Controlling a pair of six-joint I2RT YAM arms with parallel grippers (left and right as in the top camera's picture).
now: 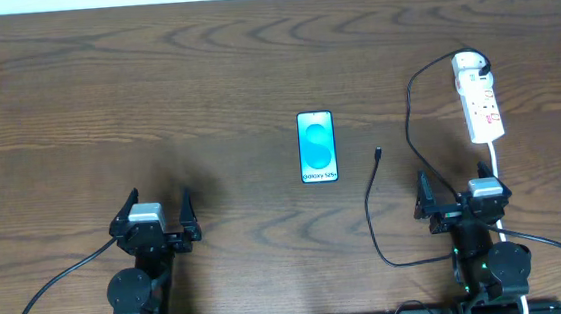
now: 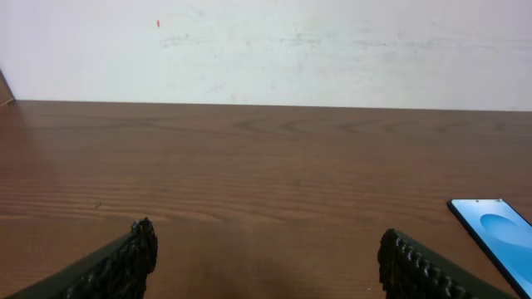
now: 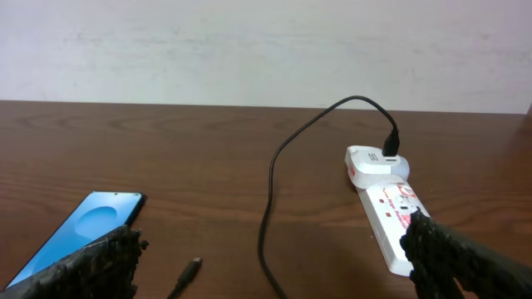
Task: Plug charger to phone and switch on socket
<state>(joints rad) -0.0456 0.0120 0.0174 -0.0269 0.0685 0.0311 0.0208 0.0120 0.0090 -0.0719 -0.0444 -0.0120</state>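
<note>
The phone [image 1: 317, 147] lies flat mid-table, cyan screen up; it also shows in the left wrist view [image 2: 496, 237] and the right wrist view [image 3: 81, 232]. The charger cable [image 1: 408, 117] runs from the top of the socket [image 1: 480, 106] in a loop, and its plug tip [image 1: 378, 153] lies free to the right of the phone. In the right wrist view the socket [image 3: 384, 206], cable [image 3: 274, 183] and plug tip [image 3: 191, 267] show. My left gripper [image 1: 156, 209] is open and empty at the front left. My right gripper [image 1: 457, 191] is open and empty, just in front of the socket.
The socket's white cord [image 1: 497, 165] runs down past my right gripper. A pale wall stands beyond the table's far edge [image 2: 266, 104]. Black arm cables trail at the front near both arm bases.
</note>
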